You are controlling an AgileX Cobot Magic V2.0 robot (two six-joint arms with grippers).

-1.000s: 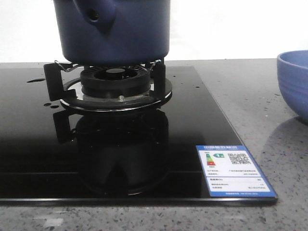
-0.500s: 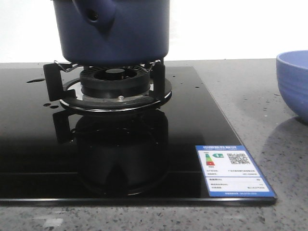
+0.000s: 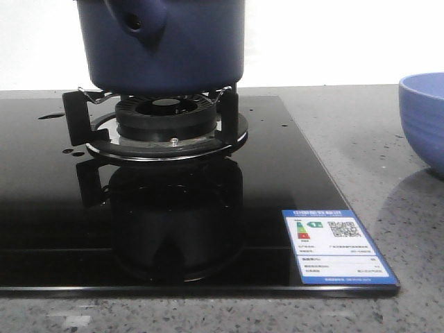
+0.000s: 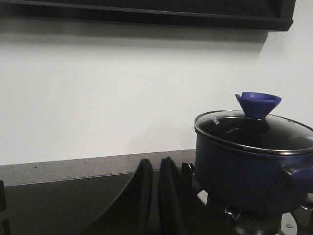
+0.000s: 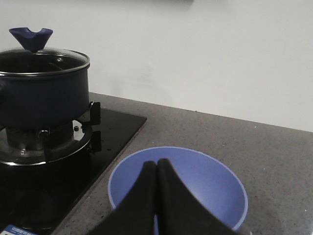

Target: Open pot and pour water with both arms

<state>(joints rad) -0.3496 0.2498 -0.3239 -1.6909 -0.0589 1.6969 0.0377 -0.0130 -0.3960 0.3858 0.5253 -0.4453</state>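
The dark navy pot (image 3: 163, 48) stands on the gas burner (image 3: 166, 121), its stubby handle with a round hole (image 3: 135, 21) facing the front camera. In the left wrist view the pot (image 4: 244, 171) wears a glass lid (image 4: 254, 129) with a blue knob (image 4: 257, 104). My left gripper (image 4: 156, 164) is shut and empty, beside the pot and apart from it. In the right wrist view the pot (image 5: 44, 98) with its lid knob (image 5: 30, 38) is off to one side. My right gripper (image 5: 156, 165) is shut and empty above the periwinkle bowl (image 5: 205, 181). Neither gripper shows in the front view.
The black glass hob (image 3: 41, 208) carries a blue-and-white label (image 3: 336, 246) at its front right corner. The periwinkle bowl (image 3: 424, 118) stands on the speckled grey counter (image 3: 374, 146) right of the hob. A white wall is behind.
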